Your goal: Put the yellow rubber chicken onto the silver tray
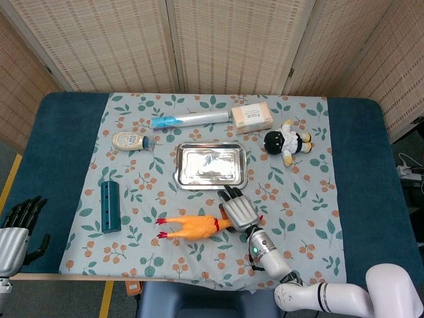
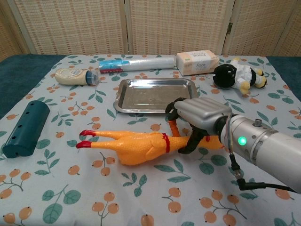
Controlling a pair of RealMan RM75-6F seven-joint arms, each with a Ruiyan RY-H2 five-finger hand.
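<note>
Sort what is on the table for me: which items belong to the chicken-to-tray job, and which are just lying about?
Belongs to the job:
yellow rubber chicken, lying on the cloth
silver tray, nothing on it
right hand, fingers wrapped around the chicken's neck

Lying about:
teal cylinder
mayonnaise bottle
clear roll
tissue pack
plush toy
left hand, idle over the table's left front corner

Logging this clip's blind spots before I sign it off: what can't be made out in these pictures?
- Yellow rubber chicken: its head end is covered by the right robot hand in both views, so the grip's firmness is unclear.
- Left robot hand: cut by the head view's edge, absent from the chest view.
- Print on the tissue pack: mostly too small to read.
</note>
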